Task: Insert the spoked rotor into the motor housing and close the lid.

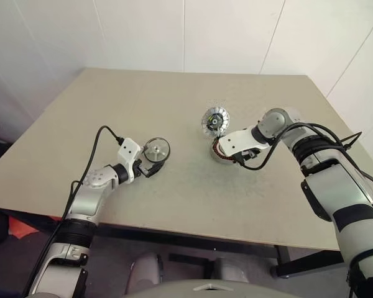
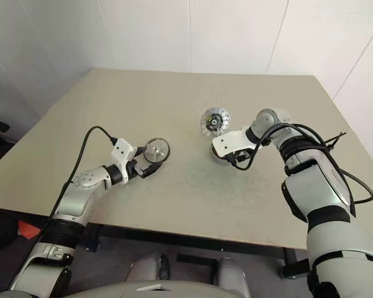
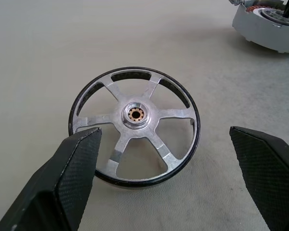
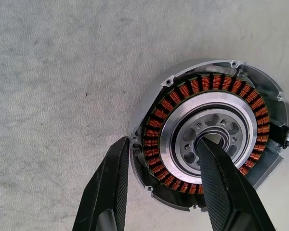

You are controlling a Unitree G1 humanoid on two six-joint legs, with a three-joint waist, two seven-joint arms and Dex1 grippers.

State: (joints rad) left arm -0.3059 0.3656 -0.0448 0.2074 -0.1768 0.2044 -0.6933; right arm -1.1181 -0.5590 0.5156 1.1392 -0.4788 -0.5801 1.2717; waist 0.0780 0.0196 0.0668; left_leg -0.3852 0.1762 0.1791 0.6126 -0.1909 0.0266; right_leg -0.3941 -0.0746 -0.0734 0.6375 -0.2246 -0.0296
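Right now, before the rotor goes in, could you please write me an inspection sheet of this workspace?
Surface: beige table, matte, bare around the parts.
Job's things: shiny spoked rotor with dark rim lies flat, spokes up; round silver motor housing with copper windings open; finned silver lid with yellow-green marks lies behind the housing.
Clutter: nothing seen.
Grippers: left gripper open, fingers either side of the rotor, not closed on it; right gripper straddles the housing wall, one finger in the centre hole, one outside.
Cables: black cables along both arms.
Surroundings: white walls.
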